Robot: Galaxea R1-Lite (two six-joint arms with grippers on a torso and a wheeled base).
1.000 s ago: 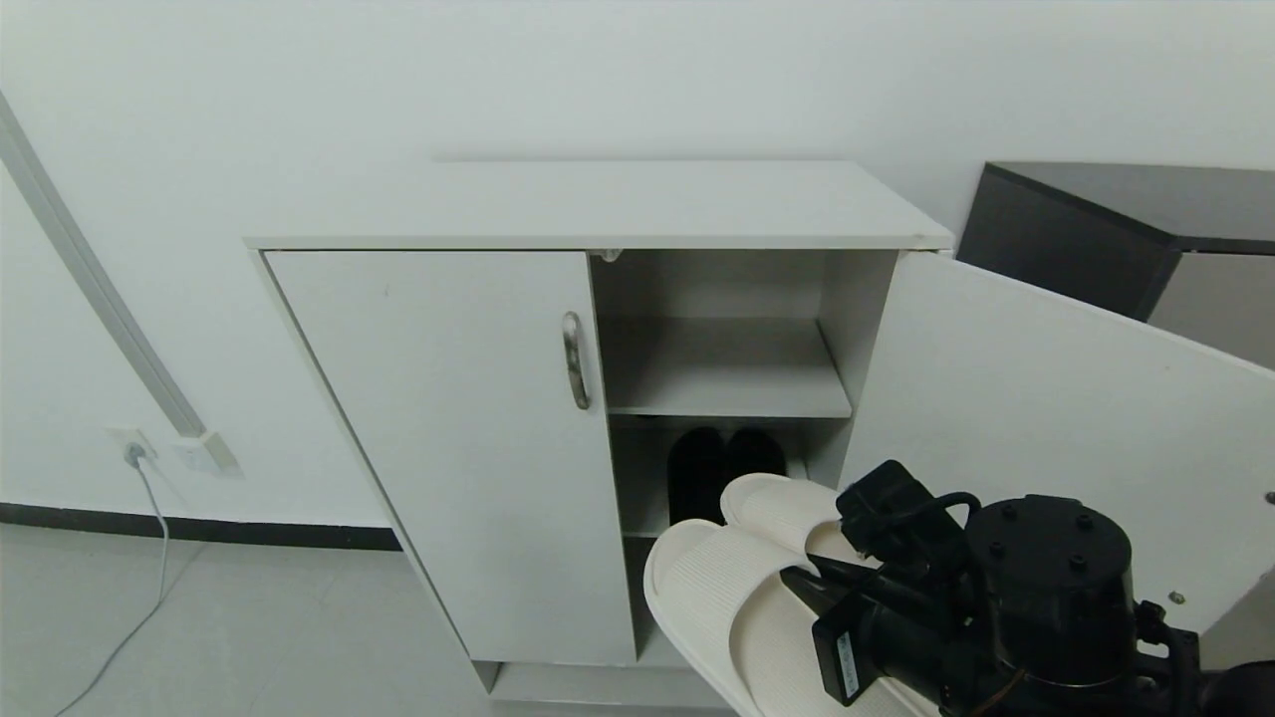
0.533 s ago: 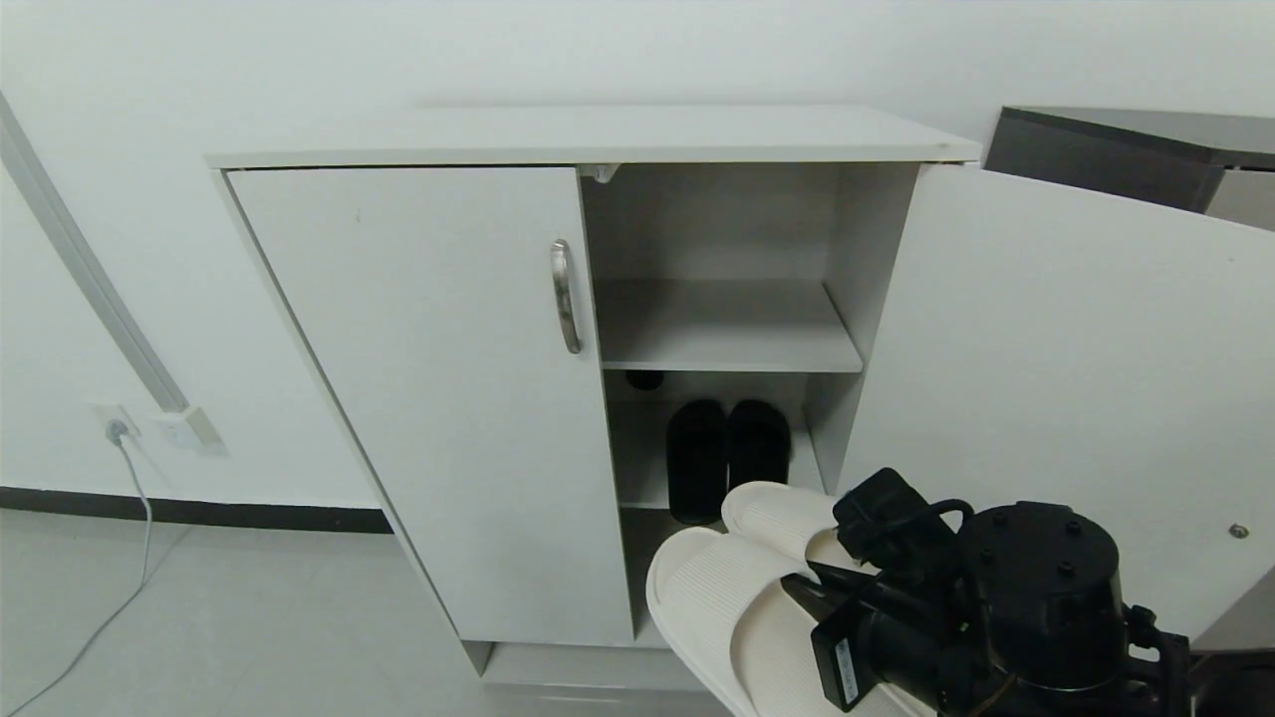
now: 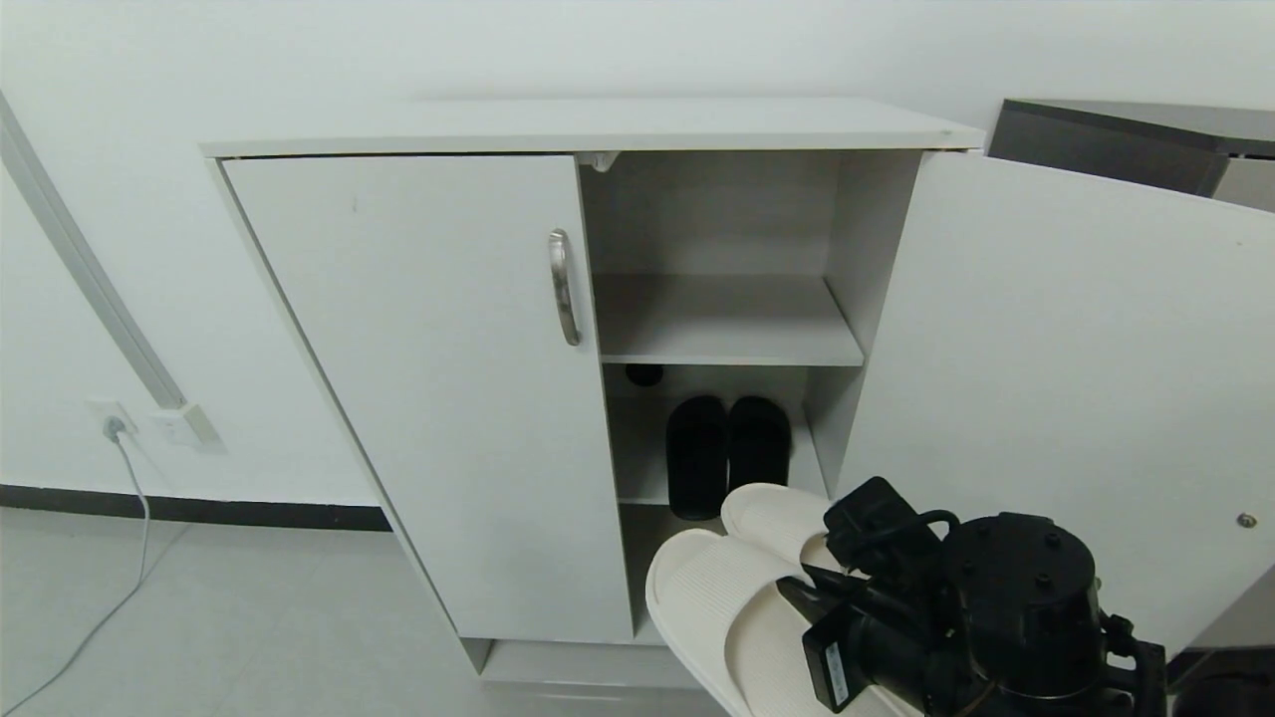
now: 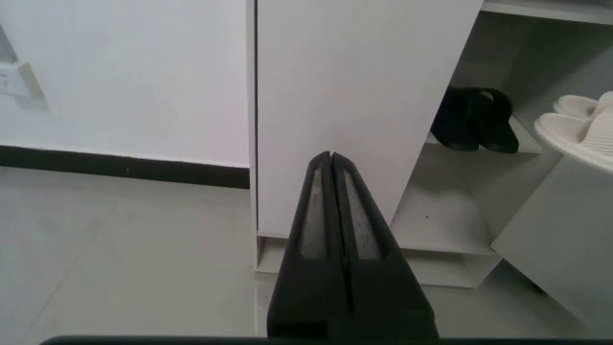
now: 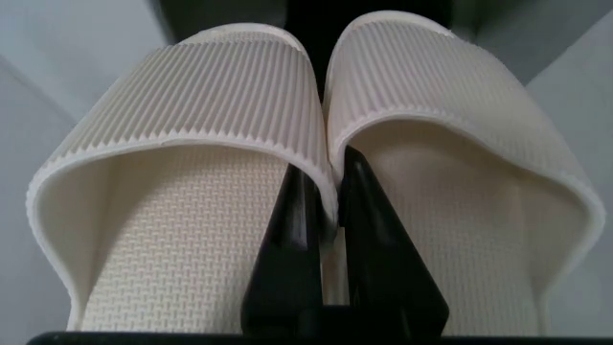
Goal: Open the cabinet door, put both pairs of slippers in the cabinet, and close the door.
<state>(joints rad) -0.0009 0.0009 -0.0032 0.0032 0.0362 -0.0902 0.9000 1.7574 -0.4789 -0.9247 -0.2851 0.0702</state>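
The white cabinet (image 3: 598,124) stands against the wall with its right door (image 3: 1056,378) swung open and its left door (image 3: 428,398) closed. A pair of black slippers (image 3: 727,453) lies on the middle shelf inside, and shows too as the black slippers (image 4: 474,120). My right gripper (image 5: 326,206) is shut on the inner straps of a pair of white slippers (image 5: 316,125), held just in front of the open compartment below the black pair, the white slippers (image 3: 742,588). My left gripper (image 4: 330,206) is shut, holding nothing, low before the closed door.
An upper shelf (image 3: 727,324) in the open compartment is bare. A dark cabinet (image 3: 1126,144) stands to the right behind the open door. A wall socket with a cable (image 3: 115,428) sits at the left near the grey floor (image 3: 219,617).
The head view has shifted, so the cabinet appears higher and the black slippers show more fully. My right gripper with the white slippers keeps nearly the same place in view.
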